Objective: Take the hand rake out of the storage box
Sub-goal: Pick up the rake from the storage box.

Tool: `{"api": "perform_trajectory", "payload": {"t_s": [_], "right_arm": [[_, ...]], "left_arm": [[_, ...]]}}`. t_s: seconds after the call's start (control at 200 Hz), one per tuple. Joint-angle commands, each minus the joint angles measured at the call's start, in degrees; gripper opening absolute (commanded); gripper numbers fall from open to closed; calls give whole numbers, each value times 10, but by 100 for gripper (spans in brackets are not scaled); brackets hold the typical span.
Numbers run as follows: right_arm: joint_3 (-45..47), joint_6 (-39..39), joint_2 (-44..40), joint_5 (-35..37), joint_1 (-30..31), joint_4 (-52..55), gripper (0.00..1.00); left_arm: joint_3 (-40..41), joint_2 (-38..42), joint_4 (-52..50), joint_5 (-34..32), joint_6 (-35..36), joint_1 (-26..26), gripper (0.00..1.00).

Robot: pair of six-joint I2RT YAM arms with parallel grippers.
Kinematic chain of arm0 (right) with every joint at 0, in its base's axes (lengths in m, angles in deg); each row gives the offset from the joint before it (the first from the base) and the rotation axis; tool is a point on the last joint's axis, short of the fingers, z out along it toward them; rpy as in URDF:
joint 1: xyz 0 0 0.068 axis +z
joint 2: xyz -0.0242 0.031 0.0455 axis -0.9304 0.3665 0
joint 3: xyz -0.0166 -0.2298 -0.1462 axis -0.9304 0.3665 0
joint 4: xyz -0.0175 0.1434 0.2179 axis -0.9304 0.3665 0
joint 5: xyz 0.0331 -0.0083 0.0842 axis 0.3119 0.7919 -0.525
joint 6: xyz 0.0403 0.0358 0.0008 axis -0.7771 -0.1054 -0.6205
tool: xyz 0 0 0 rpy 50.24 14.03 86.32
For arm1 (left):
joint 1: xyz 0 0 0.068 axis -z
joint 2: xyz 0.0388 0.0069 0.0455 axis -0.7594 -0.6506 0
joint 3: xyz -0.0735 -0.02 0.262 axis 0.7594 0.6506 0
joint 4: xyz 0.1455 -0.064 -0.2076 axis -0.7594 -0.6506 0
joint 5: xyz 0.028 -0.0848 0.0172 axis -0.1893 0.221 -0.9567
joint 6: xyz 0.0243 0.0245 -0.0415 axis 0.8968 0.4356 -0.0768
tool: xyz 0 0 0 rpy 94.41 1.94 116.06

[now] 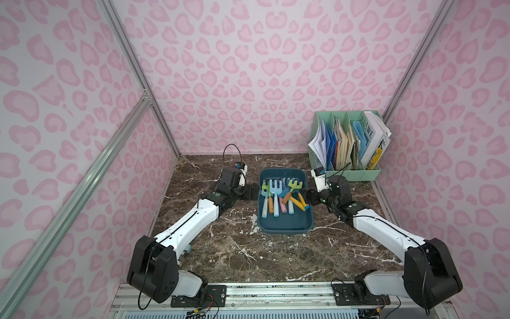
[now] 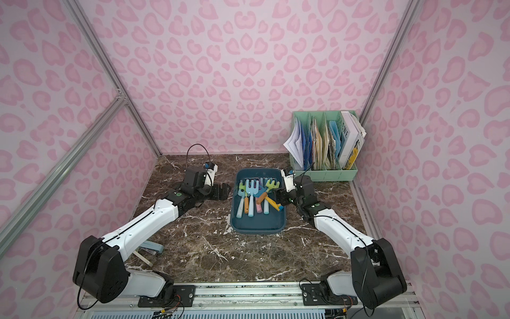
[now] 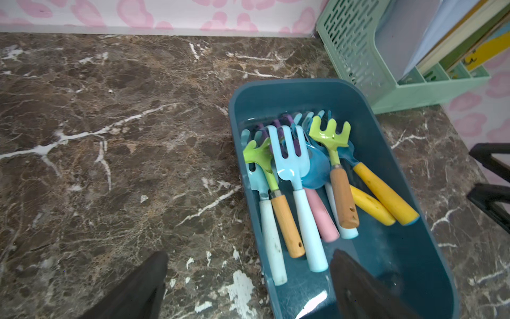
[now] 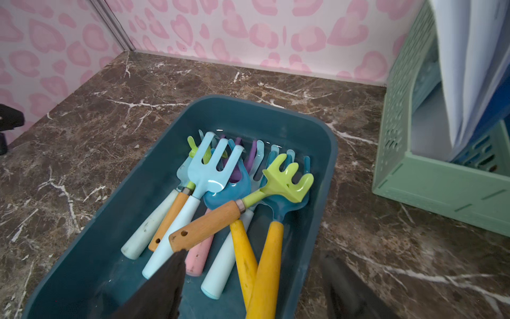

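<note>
Though left fingers [image 3: 356, 284] and right fingers [image 4: 165, 284] gape empty, the lime-green wooden-handled hand rake [image 1: 291, 191], topmost in the shallow teal plastic storage box [image 1: 287, 222], lies 9 o'clock of the nearer right pair, handle toward 7 o'clock.

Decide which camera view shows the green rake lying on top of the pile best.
Right wrist view: the green rake lies close, head and wooden handle clear. Left wrist view shows it smaller; both top views show it tiny.

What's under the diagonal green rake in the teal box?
Green rake crosses yellow handle, pale blue handle and pink handle; its head covers a blue tool head, shape hidden.
</note>
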Motion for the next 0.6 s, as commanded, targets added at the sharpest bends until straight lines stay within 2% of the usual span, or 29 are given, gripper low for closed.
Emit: {"api": "perform_trajectory", "payload": {"t_s": [0.0,0.075,0.145,0.225,0.265,0.365,0.515,0.595], "right_arm": [[24,-41,-21,35,-3,-2,80],[47,-70,-48,25,-20,-2,82],[70,-89,-79,21,-37,7,87],[94,-98,-122,30,-51,19,92],[103,-114,-145,50,-56,33,98],[118,-115,-195,67,-75,59,99],[140,-118,-263,82,-95,80,99],[156,-122,-302,90,-100,84,97]], "left_arm": [[-49,-26,-62,-3,26,16,84],[-100,-58,-104,8,29,21,82],[-140,-82,-134,16,35,26,77],[-174,-102,-156,25,45,32,73],[-188,-113,-162,31,46,34,73],[-239,-150,-194,59,63,39,75],[-323,-215,-261,56,81,58,75],[-375,-256,-296,77,106,64,74]]}}
